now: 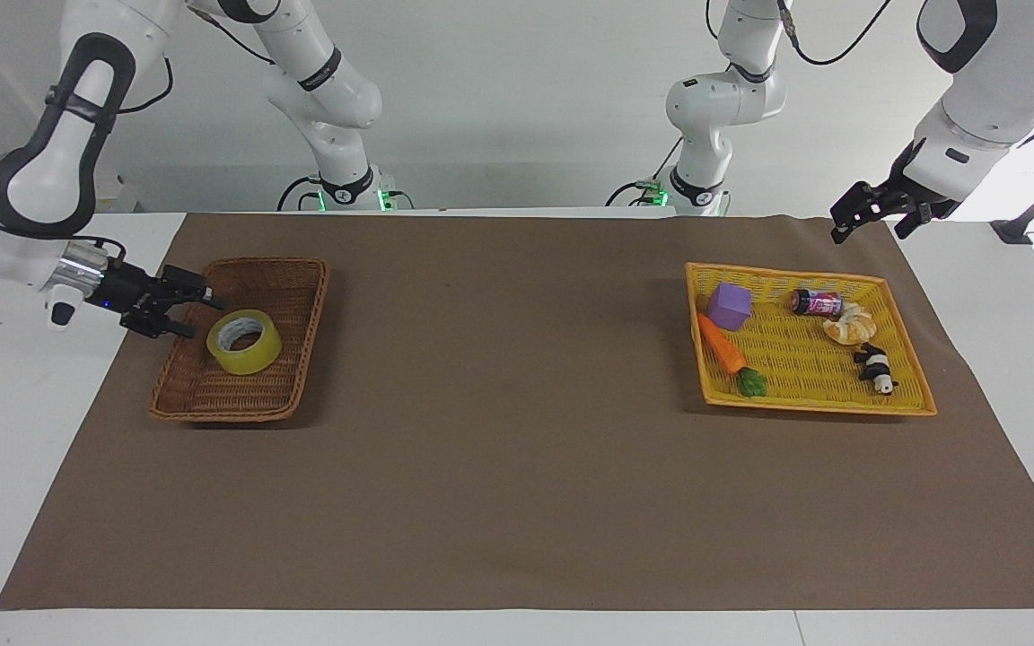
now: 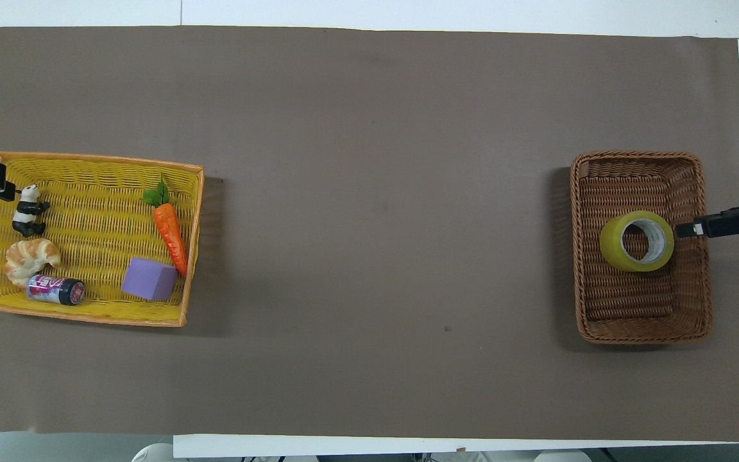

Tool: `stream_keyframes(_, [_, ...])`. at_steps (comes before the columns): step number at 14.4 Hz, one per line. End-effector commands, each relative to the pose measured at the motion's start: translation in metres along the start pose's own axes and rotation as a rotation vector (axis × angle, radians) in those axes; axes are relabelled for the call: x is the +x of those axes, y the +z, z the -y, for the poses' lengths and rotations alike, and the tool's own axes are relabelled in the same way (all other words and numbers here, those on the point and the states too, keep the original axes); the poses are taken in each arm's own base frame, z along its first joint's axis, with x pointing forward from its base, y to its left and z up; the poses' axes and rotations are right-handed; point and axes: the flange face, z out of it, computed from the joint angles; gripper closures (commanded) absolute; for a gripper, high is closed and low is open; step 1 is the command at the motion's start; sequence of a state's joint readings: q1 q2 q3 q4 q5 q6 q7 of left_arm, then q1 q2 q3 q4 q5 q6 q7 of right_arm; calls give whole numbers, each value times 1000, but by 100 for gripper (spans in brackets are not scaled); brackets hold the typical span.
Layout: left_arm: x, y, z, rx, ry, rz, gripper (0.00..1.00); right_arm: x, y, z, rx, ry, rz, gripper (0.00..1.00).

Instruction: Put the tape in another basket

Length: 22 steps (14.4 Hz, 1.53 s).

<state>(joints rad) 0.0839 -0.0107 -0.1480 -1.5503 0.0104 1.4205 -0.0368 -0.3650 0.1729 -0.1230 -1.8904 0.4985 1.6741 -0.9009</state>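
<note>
The yellow tape [image 1: 244, 341] lies in the dark brown wicker basket [image 1: 312, 345] at the right arm's end of the table, its hole facing up and slightly tilted. It also shows in the overhead view [image 2: 637, 240], inside the basket [image 2: 639, 156]. My right gripper [image 1: 198, 317] is open and empty, just above the basket's rim toward the right arm's end, a little apart from the tape; its tip shows in the overhead view [image 2: 690, 228]. My left gripper [image 1: 876, 220] is open and empty, up in the air by the yellow tray-basket's corner.
The flat yellow tray-basket [image 1: 818, 406] at the left arm's end holds a purple cube [image 1: 729, 306], a carrot [image 1: 720, 344], a small can [image 1: 817, 303], a croissant [image 1: 849, 325] and a panda figure [image 1: 876, 368]. A brown mat [image 1: 517, 431] covers the table.
</note>
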Motion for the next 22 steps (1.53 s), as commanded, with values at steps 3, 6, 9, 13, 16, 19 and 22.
stream_keyframes(3, [-5, 0, 3, 19, -5, 6, 0, 50, -47, 99, -274, -118, 77, 0])
stream_keyframes(6, [-5, 0, 6, 18, -12, 8, 0, 80, -61, 171, -445, 9, 124, 0])
stream_keyframes(9, [-5, 0, 5, 18, -10, 8, 0, 84, -78, 207, -550, 175, 127, 0])
stream_keyframes(13, [-5, 0, 6, 18, -12, 8, 0, 73, -99, 218, -572, 229, 201, 0])
stream_keyframes(16, [-5, 0, 5, 18, -10, 8, 0, 70, -100, 216, -590, 241, 221, 0])
stream_keyframes(19, [-5, 0, 5, 18, -10, 8, 0, 72, -108, 215, -594, 247, 203, 0])
stream_keyframes(22, [-5, 0, 5, 18, -10, 8, 0, 66, -117, 214, -594, 258, 191, 0])
